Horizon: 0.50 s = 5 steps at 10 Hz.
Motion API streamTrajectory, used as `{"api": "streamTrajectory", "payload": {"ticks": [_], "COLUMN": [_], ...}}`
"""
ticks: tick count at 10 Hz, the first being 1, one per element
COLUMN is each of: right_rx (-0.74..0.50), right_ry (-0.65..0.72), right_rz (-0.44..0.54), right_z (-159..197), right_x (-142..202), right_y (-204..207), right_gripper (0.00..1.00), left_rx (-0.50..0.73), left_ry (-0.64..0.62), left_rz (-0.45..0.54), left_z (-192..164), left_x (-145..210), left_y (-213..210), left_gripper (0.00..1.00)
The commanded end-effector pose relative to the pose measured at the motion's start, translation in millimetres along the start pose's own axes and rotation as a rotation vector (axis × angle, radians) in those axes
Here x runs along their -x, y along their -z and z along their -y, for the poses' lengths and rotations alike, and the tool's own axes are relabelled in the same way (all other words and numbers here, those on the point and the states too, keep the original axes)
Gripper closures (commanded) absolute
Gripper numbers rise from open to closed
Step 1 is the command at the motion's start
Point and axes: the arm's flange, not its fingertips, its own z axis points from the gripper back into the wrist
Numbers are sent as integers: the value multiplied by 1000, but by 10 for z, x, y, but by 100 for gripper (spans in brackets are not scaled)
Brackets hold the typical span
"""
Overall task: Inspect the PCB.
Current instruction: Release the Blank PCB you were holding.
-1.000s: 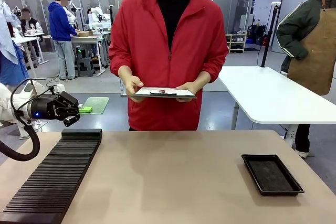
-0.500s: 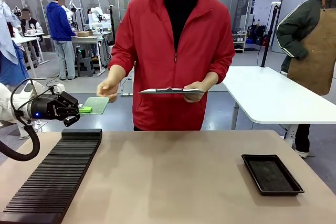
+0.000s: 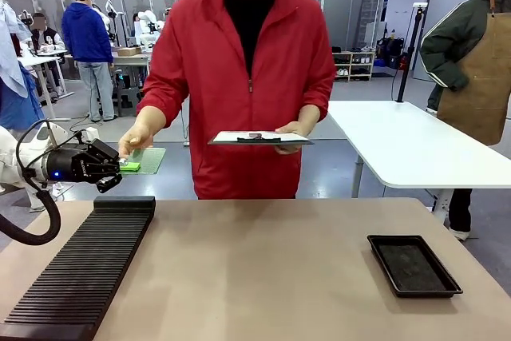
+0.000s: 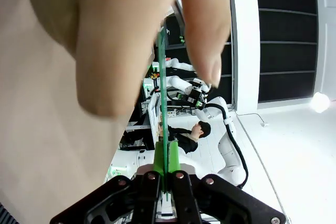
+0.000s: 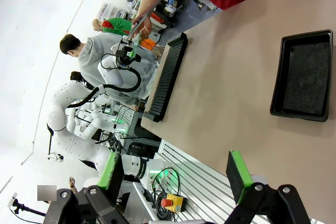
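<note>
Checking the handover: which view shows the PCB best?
Front view: the PCB shows its pale green face, clamped in the left gripper, a person's hand at it. Left wrist view: its thin edge between the pads. Right wrist view: too small to tell.

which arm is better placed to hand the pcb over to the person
Left. The left gripper is shut on the PCB's edge, and the person's hand is right at the board. The right gripper hangs open at the robot's side of the table, far from both.
</note>
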Motion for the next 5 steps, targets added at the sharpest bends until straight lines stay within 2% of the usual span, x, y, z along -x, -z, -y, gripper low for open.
{"api": "streamTrajectory", "payload": {"ticks": [1, 5], "right_rx": [-13, -13], "right_ry": [-20, -20], "right_rz": [7, 7], "right_z": [-10, -10], "right_x": [-18, -18], "right_y": [-7, -7], "right_gripper": [0, 0], "left_rx": [-1, -1], "left_ry": [2, 2], "left_rz": [0, 0], "left_z": [14, 14], "left_x": [2, 2], "left_y": [2, 2], "left_gripper": [97, 97]}}
